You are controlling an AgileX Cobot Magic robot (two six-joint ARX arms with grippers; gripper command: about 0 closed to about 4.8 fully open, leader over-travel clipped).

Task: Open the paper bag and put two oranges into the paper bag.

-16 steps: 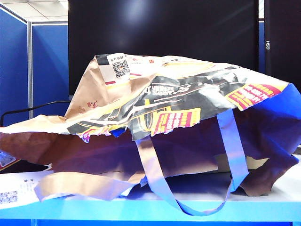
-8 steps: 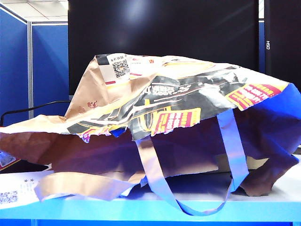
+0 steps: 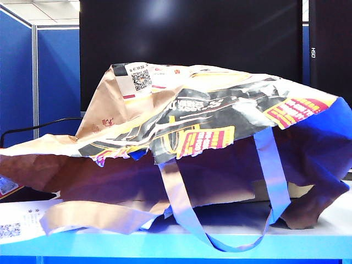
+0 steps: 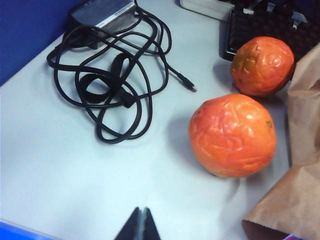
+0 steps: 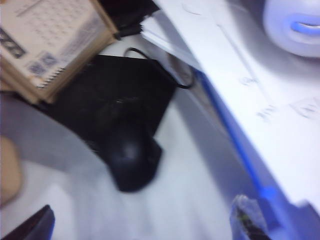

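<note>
The big brown paper bag (image 3: 181,126) lies crumpled on its side and fills the exterior view, with its strap handles (image 3: 181,203) hanging over the table's front edge and a white QR receipt (image 3: 140,77) on top. No gripper shows in that view. In the left wrist view two oranges (image 4: 232,136) (image 4: 262,65) rest on the pale table beside a brown edge of the bag (image 4: 300,190). My left gripper (image 4: 142,222) hovers short of the nearer orange, shut and empty. My right gripper (image 5: 142,225) stands open, its fingers far apart with nothing between them, over bare table.
A coiled black cable (image 4: 115,85) with its power adapter (image 4: 102,10) lies beside the oranges. The blurred right wrist view shows a black mouse (image 5: 131,155) on a black pad (image 5: 115,105), a desk calendar (image 5: 45,40) and a white device (image 5: 295,25).
</note>
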